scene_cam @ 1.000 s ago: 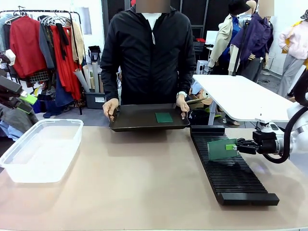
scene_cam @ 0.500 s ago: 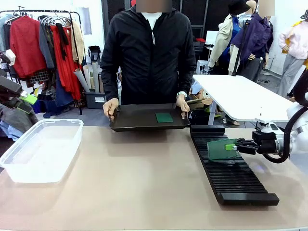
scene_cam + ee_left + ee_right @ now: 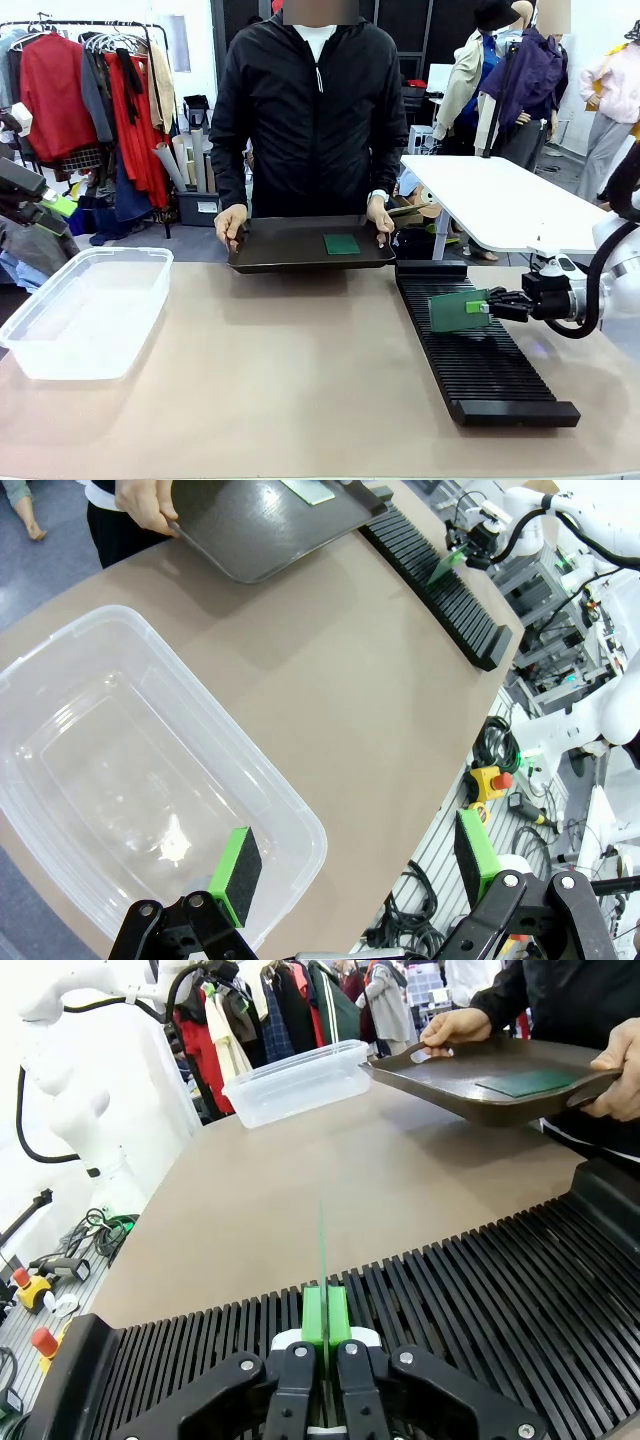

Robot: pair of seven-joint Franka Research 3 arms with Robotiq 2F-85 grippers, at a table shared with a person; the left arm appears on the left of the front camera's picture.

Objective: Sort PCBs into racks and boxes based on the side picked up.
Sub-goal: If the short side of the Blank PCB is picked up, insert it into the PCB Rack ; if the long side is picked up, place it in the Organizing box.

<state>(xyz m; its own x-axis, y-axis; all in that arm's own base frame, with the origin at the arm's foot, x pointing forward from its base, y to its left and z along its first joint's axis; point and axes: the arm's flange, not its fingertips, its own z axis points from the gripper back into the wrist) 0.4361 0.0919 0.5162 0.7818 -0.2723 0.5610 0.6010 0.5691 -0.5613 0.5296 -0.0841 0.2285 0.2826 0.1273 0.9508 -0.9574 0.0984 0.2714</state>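
Above the rack (image 3: 482, 372), right gripper (image 3: 490, 306) tight on an upright PCB (image 3: 457, 312); left gripper (image 3: 355, 855) spread wide.

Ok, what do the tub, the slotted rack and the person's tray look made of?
Tub: clear glossy plastic; the table shows through its walls. Rack: probably matte black plastic, no glints on its slats. Tray: dark, soft sheen; plastic or coated metal, cannot tell.
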